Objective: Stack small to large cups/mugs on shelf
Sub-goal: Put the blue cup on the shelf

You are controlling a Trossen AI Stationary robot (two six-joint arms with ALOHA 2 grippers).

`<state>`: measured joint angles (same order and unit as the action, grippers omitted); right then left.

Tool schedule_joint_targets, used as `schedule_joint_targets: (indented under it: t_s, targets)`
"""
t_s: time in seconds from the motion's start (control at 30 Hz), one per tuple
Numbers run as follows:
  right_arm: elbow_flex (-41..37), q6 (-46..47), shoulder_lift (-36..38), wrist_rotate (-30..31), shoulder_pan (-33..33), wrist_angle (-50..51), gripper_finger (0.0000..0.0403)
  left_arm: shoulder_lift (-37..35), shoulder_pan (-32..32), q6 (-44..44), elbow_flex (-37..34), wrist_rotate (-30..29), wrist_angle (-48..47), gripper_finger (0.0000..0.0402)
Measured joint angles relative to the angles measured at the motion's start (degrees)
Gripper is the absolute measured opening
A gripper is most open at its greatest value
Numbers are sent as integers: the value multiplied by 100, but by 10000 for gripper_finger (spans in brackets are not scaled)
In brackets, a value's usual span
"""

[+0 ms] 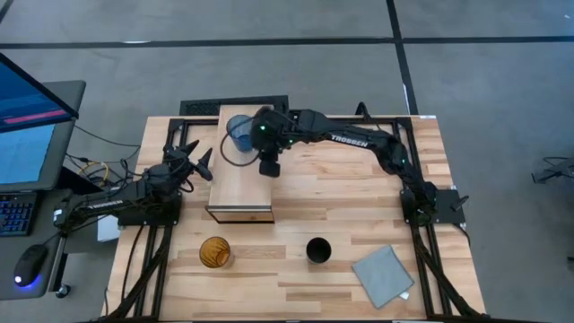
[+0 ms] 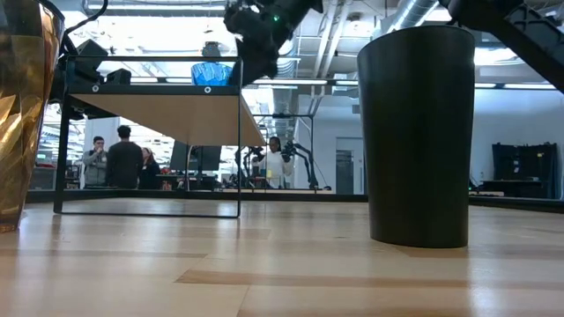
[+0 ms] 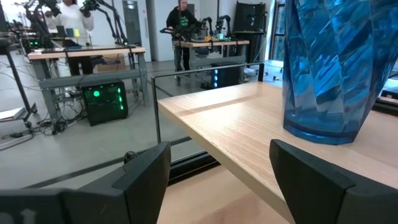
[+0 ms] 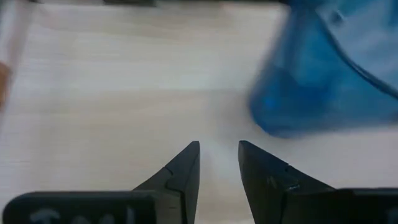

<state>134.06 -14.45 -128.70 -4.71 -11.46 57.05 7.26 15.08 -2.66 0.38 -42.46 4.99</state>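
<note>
The translucent blue cup stands upright on its base at the far end of the light-wood shelf. It also shows in the left wrist view, the right wrist view and the low view. My right gripper hangs over the shelf top just right of the blue cup, its fingers pointing down, a little apart and empty. My left gripper is open and empty at the shelf's left side. The amber cup and the black cup stand on the table near its front edge.
A grey-blue folded cloth lies at the table's near right corner. In the low view the black cup and the amber cup stand close to the camera, and people stand in the room behind the table.
</note>
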Motion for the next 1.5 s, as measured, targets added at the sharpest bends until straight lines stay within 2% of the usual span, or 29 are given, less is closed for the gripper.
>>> schedule_joint_targets:
  t_s: [0.43,0.8,0.93,1.3,1.5]
  targets:
    - [0,-376,0,-97,173,-908,132,0,-1,-7,1,0,0,265]
    - [0,-312,0,516,5,-1084,132,0,-1,-9,1,0,0,265]
    - [0,-282,0,549,-40,-1223,132,0,0,-9,1,0,0,265]
    - [0,-201,0,1577,-133,-1277,132,0,1,-11,1,0,0,265]
    - [0,-190,0,1720,-182,-1272,132,-1,-1,-11,1,0,0,265]
